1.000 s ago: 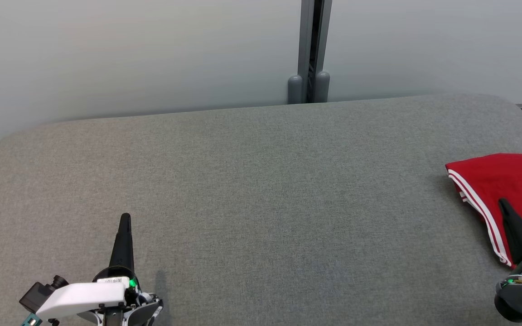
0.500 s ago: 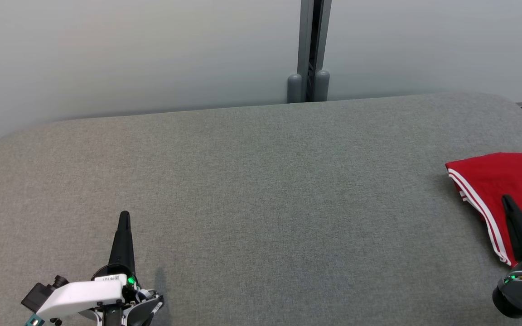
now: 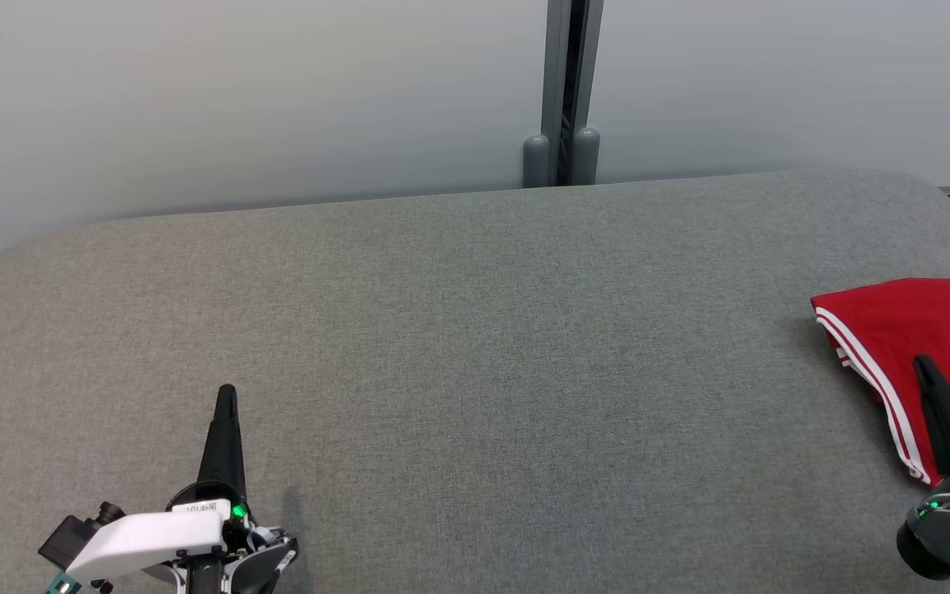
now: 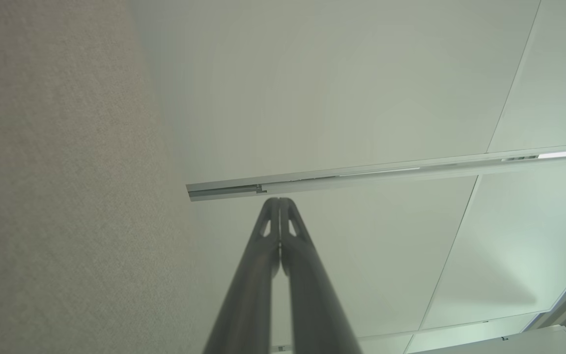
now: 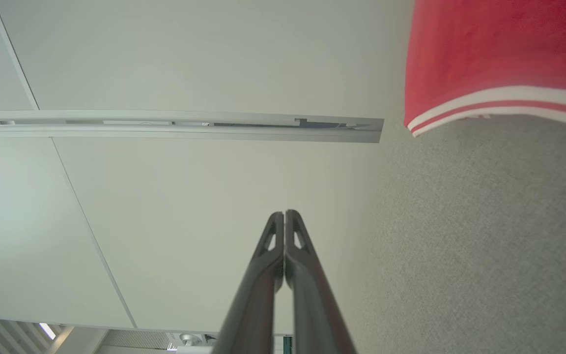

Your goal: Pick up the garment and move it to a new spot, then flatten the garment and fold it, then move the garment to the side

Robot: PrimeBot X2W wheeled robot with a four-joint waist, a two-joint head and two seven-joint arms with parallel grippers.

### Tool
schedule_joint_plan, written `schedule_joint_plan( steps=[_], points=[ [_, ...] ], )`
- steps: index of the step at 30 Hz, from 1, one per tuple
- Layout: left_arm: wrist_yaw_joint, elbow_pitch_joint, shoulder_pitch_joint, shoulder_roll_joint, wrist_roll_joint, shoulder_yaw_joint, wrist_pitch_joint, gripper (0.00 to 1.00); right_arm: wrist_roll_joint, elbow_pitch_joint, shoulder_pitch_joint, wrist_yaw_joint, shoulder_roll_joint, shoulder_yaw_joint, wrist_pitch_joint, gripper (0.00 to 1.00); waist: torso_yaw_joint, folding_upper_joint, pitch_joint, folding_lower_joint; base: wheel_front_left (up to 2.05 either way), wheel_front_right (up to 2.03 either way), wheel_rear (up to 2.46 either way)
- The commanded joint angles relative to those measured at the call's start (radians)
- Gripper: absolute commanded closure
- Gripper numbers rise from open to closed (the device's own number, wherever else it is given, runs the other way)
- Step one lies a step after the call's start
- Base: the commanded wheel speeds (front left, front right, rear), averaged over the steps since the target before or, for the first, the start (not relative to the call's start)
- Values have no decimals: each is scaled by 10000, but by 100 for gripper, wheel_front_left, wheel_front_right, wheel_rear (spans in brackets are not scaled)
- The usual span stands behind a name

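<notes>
We hold left gripper (image 3: 226,394) and right gripper (image 3: 926,365) pressed together, empty; shirt (image 3: 912,318) lies folded beside right jaws, seemingly finished.

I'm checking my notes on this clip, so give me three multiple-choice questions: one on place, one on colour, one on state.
1. Where on the grey surface does the garment lie? A far left; B centre; C right edge.
2. Its trim stripes are: A white; B black; C yellow.
3. The left hand is: A open; B shut, empty; C shut on cloth.
Answers: C, it lies at the head view's right edge; A, white stripes border the red; B, its fingers meet with nothing between.
</notes>
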Motion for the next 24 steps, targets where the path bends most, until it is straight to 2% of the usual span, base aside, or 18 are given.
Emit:
schedule_joint_plan(
  steps=[1,24],
  points=[
    [-40,10,-128,24,-31,38,-9,100,13,23,-74,0,-45,-16,29,100,0,0,0,0,0,0,0],
    [-40,7,-128,24,-33,37,-10,100,-14,23,-80,0,-26,-38,51,100,0,0,0,0,0,0,0]
  ],
)
